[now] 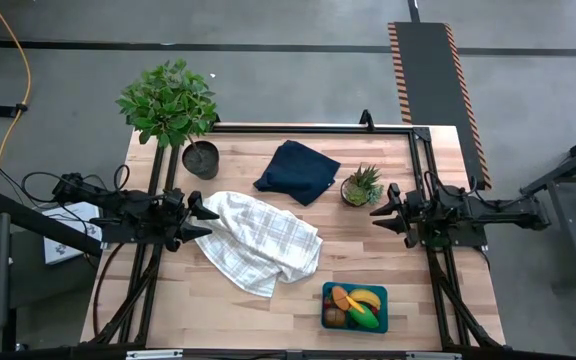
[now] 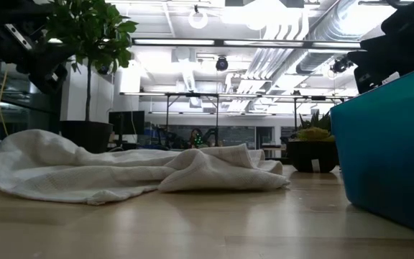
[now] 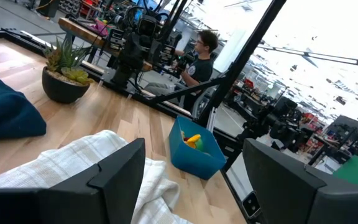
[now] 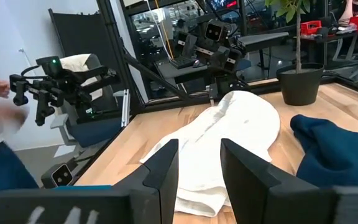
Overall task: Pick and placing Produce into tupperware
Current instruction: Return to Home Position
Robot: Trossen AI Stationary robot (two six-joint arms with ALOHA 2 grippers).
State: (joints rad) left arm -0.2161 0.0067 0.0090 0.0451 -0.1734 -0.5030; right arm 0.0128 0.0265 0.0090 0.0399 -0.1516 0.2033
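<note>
Left end effector (image 1: 212, 221) and right end effector (image 1: 375, 218) spread open, tupperware (image 1: 354, 322) well apart.

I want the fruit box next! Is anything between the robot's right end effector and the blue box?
No. Only bare table lies between the right end effector and the blue box. The spiky plant and white cloth sit off that path.

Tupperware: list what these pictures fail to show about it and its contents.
High view: the produce in the tupperware is too small to count piece by piece.
Low view: its own near wall hides everything inside, and the right edge cuts it off.
Left wrist view: only yellow and green pieces top the rim; the wall hides the rest.
</note>
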